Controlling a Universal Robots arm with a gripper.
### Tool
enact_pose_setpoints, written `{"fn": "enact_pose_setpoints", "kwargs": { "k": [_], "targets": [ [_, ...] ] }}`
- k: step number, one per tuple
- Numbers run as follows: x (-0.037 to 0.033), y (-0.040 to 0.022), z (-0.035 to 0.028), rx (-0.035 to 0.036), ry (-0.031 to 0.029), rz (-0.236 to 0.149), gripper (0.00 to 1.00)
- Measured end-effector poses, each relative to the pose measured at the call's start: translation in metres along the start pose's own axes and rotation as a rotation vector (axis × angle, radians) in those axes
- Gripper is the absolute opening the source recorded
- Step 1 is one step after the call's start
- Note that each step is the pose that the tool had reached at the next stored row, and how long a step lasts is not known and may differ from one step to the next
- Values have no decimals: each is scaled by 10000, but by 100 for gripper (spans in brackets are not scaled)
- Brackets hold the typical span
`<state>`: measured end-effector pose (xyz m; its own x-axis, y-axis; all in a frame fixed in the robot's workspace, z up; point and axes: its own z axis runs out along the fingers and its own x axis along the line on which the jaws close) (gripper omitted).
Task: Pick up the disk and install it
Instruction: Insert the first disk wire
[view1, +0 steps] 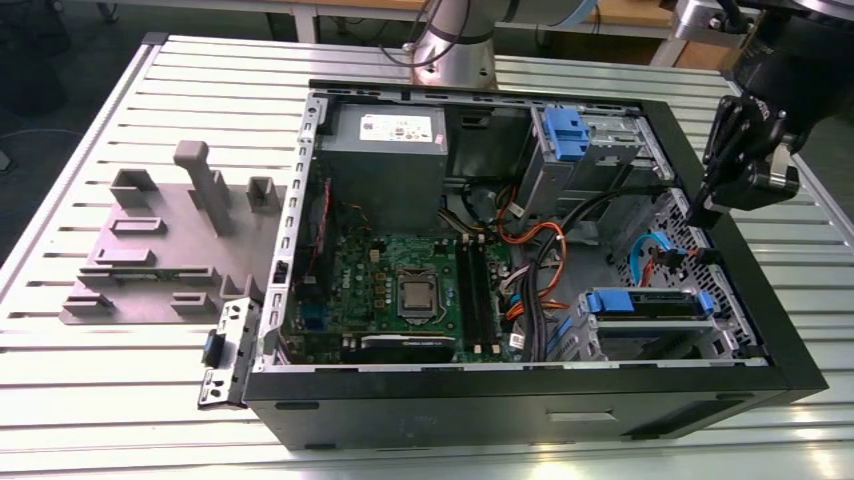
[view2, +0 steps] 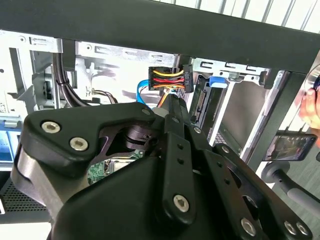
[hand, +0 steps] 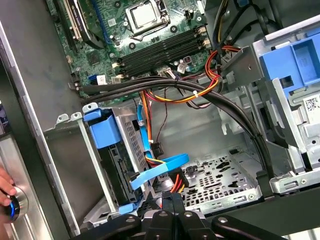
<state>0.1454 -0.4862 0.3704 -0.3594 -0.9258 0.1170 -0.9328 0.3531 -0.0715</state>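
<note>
A: Where is the disk?

B: The disk (view1: 645, 303) sits in a metal cage (view1: 654, 340) inside the computer case (view1: 534, 378). It is in the corner at the exterior view's right. Its blue frame shows at the top of the cage.

A: And the gripper?

B: In the exterior view the gripper (view1: 703, 212) hangs over the case wall on that same side. It is near the disk but not touching it. Its two fingers are pressed together and hold nothing.

A: What else is in that view?

B: The whole case on the slatted table (view1: 120, 400). There is a green board (view1: 400, 285) in the middle of the case. A grey stand with pegs (view1: 154, 245) lies beside it.

A: What about the first wrist view?

B: It looks right into the case. The disk (hand: 107, 145) stands in its cage, and a flat blue cable (hand: 160, 167) reaches its back end. A person's hand (hand: 4, 187) is at the edge.

A: And the second wrist view?

B: There the gripper (view2: 172, 102) points at a plug with red, yellow and orange wires (view2: 167, 79).
</note>
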Motion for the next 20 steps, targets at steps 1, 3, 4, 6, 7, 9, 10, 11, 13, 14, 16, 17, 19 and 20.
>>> {"fn": "enact_pose_setpoints", "kwargs": {
  "k": [1, 3, 4, 6, 7, 9, 10, 11, 13, 14, 16, 17, 19, 20],
  "targets": [
    [0, 0, 0, 1, 0, -5, 11],
    [0, 0, 0, 2, -1, -11, 11],
    [0, 0, 0, 2, 0, -12, 11],
    [0, 0, 0, 2, -1, -13, 11],
    [0, 0, 0, 2, -1, -14, 11],
    [0, 0, 0, 2, -1, -16, 11],
    [0, 0, 0, 2, -1, -17, 11],
    [0, 0, 0, 2, -1, -17, 11],
    [2, -2, 0, 5, -2, -36, 11],
    [2, -3, 0, 11, -6, -86, 11],
    [1, -5, 1, 36, -20, -292, 11],
    [0, -6, 2, 50, -28, -411, 11],
    [0, -8, 4, 79, -46, -655, 11],
    [-1, -8, 5, 90, -54, -758, 11]
  ]
}}
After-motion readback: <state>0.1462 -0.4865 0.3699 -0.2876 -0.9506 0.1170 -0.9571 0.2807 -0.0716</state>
